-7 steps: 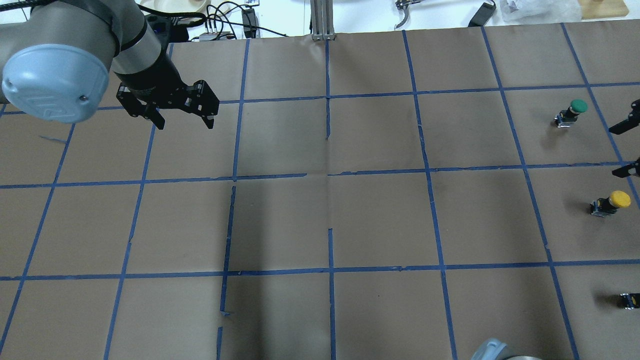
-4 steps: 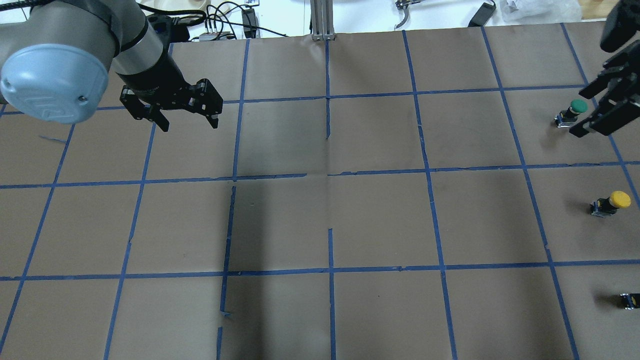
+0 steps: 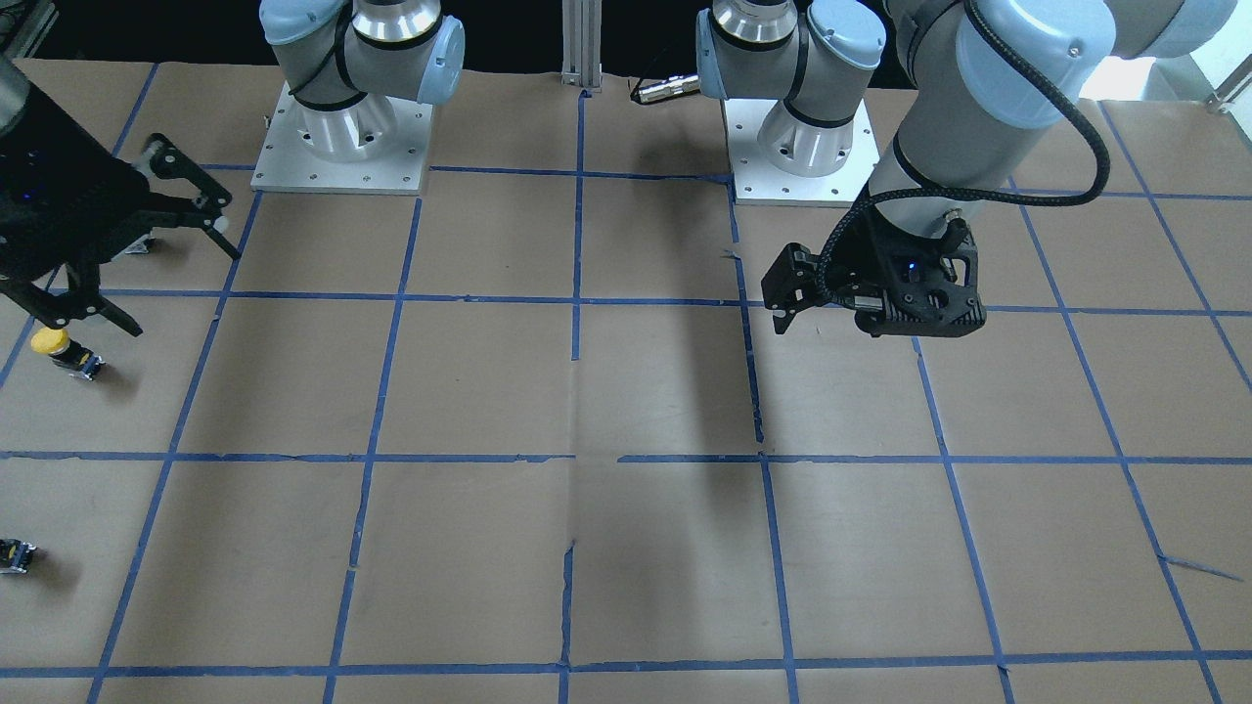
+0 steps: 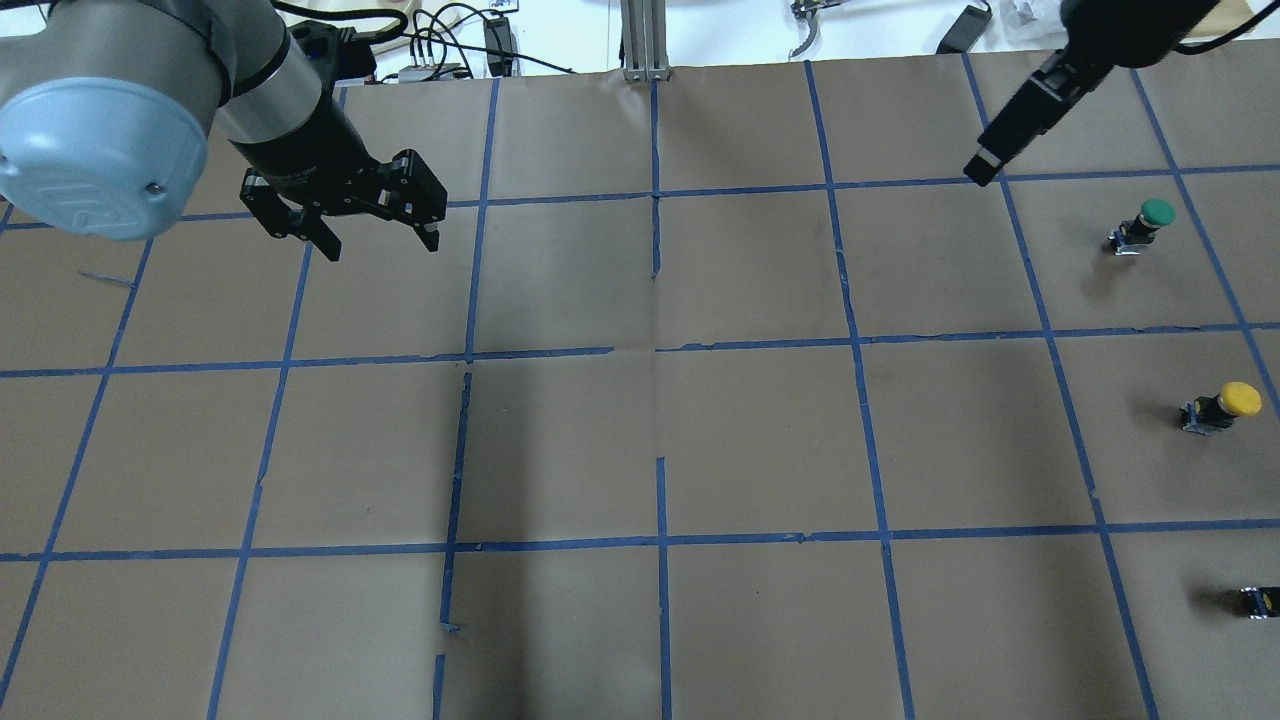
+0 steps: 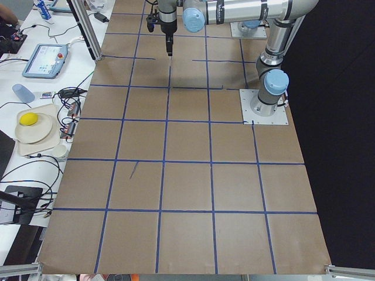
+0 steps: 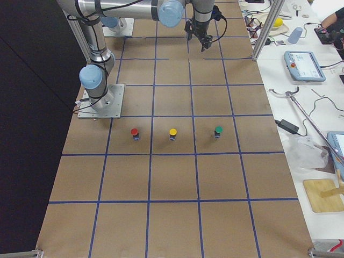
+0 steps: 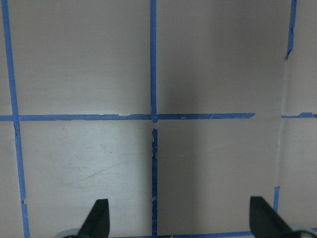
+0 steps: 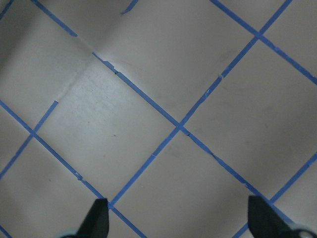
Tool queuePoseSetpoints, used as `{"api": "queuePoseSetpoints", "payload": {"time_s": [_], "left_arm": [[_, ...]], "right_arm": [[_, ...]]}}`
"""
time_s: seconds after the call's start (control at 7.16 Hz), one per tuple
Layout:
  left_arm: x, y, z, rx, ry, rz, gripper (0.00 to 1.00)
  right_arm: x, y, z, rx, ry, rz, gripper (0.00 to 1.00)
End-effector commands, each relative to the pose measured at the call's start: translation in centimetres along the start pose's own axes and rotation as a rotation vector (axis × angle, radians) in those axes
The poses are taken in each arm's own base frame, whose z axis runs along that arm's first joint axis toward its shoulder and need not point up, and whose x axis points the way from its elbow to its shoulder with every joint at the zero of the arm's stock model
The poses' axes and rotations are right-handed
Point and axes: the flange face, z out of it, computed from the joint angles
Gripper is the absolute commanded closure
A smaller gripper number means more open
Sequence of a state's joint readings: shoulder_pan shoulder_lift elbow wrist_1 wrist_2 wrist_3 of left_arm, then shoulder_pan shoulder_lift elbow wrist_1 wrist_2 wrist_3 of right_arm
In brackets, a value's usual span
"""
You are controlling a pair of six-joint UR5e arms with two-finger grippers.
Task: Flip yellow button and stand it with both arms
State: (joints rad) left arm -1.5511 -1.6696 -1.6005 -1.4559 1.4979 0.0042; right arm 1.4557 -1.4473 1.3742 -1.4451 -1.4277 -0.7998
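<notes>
The yellow button (image 4: 1228, 403) stands cap-up on the brown paper at the table's right end; it also shows in the front view (image 3: 61, 349) and the exterior right view (image 6: 172, 132). My right gripper (image 3: 178, 282) is open and empty, raised in the air beside and above the button. One of its fingers (image 4: 1012, 118) shows at the overhead view's top right. The right wrist view shows only taped paper between its tips (image 8: 178, 223). My left gripper (image 4: 382, 243) is open and empty over the table's left half, far from the button. It also shows in the front view (image 3: 787, 308).
A green-capped button (image 4: 1142, 224) stands one square beyond the yellow one. A small black block (image 4: 1258, 601) sits at the overhead view's right edge, on the near side. A red-capped button (image 6: 134, 132) shows in the exterior right view. Blue tape lines grid the paper.
My right gripper has risen from beside the yellow and green buttons and swung up and left across the overhead view. My left gripper has barely shifted. The buttons have not moved.
</notes>
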Motion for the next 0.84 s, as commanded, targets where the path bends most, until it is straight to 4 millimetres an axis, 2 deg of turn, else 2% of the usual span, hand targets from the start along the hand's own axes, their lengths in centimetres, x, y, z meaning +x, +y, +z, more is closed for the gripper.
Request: {"api": "queuePoseSetpoints", "payload": {"time_s": [0.0,0.14,0.42,0.56,0.7], "left_arm": [[0.2,0.3,-0.4,-0.005,0.022,0.000,0.00],[0.3,0.6,-0.5,-0.008,0.024,0.001,0.00],[0.8,0.9,-0.7,-0.005,0.024,0.012,0.00],[0.6,1.0,-0.9,-0.001,0.024,0.011,0.00],[0.6,1.0,-1.0,0.001,0.024,0.011,0.00]], "right_arm": [[-7.6,-4.1,1.0,-0.117,0.127,0.199,0.00],[-8.8,-4.4,1.1,-0.107,0.145,0.374,0.00],[-9.1,-4.2,1.1,-0.091,0.162,0.628,0.00],[-9.6,-3.8,0.4,-0.067,0.154,0.653,0.00],[-10.3,-2.9,-1.1,-0.036,0.156,0.644,0.00]]}}
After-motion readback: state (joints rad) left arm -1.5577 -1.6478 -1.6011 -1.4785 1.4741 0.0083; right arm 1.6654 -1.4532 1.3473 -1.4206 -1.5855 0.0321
